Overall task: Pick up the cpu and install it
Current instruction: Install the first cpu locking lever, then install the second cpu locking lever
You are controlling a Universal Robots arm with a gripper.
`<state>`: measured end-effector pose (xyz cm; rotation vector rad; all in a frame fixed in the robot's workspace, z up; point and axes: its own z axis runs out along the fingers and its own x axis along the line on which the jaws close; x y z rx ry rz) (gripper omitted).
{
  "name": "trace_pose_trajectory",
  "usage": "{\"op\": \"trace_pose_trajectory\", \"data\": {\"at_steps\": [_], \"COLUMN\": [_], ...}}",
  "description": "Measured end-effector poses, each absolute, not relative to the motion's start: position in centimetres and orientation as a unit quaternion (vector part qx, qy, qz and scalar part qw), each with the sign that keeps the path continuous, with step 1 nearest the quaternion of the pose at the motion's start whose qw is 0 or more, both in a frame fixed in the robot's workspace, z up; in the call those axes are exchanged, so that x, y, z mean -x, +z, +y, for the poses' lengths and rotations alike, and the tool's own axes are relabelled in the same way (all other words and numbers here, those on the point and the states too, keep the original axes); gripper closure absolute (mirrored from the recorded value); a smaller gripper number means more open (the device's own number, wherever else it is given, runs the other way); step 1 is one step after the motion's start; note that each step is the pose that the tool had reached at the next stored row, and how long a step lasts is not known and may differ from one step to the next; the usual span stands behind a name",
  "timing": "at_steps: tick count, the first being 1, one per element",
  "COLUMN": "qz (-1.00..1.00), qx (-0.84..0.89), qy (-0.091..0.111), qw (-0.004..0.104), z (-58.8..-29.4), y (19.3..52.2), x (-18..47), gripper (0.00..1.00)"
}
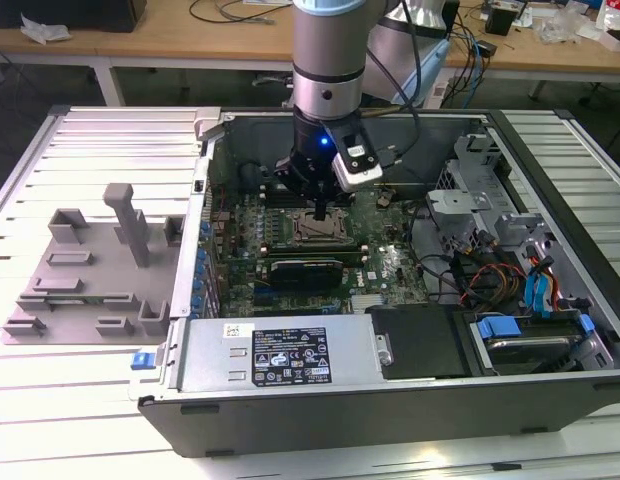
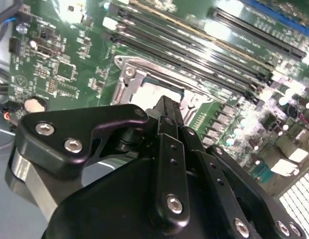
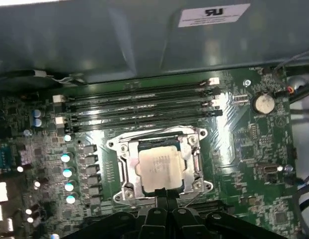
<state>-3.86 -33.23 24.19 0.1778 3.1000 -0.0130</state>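
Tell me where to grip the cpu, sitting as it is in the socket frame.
A hedged judgement: the cpu lies flat inside the socket frame, whose metal borders its sides. Only its top is free, so come straight down and pinch two opposite edges where the frame leaves room. The gripper is at its near edge.

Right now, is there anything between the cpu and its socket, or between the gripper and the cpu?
Nothing visible. In the first wrist view the cpu already lies inside the socket frame, its silvery top bare. The gripper stands at the chip's near edge, with nothing between them.
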Motion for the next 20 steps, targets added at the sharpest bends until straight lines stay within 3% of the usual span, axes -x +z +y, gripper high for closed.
{"op": "trace_pose_trajectory", "data": {"at_steps": [20], "qz": [0.999], "qx": [-0.050], "qy": [-0.004], "qw": [0.018], "z": [-34.08], "y": [24.47], "x": [3.61], "gripper": [0.89]}}
